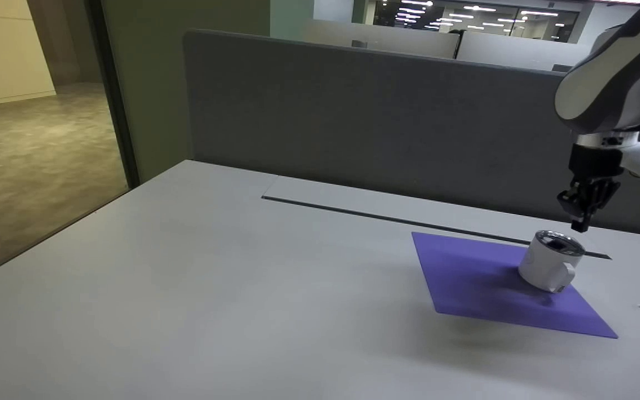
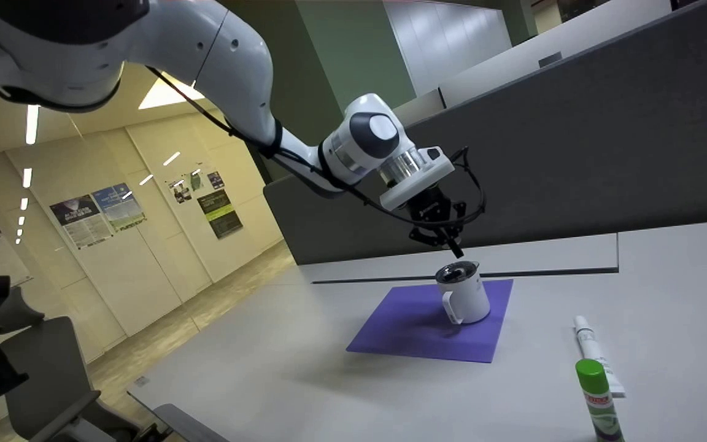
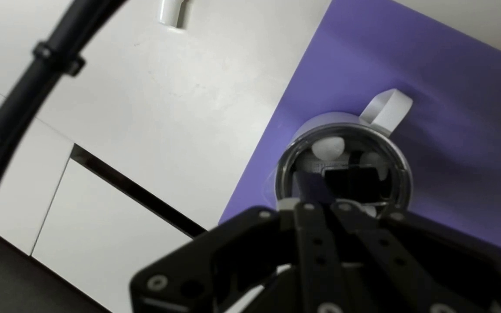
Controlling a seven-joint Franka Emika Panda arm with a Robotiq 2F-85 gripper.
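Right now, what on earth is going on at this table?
A robot arm has its gripper just above a white mug. The jaws are shut with nothing between them, apparently not touching the mug's see-through lid. The mug stands upright on a purple sheet; a white tube and a green-capped container are off to one side.

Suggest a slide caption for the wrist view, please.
The shut tool hovers near a lidded white mug on a purple sheet.
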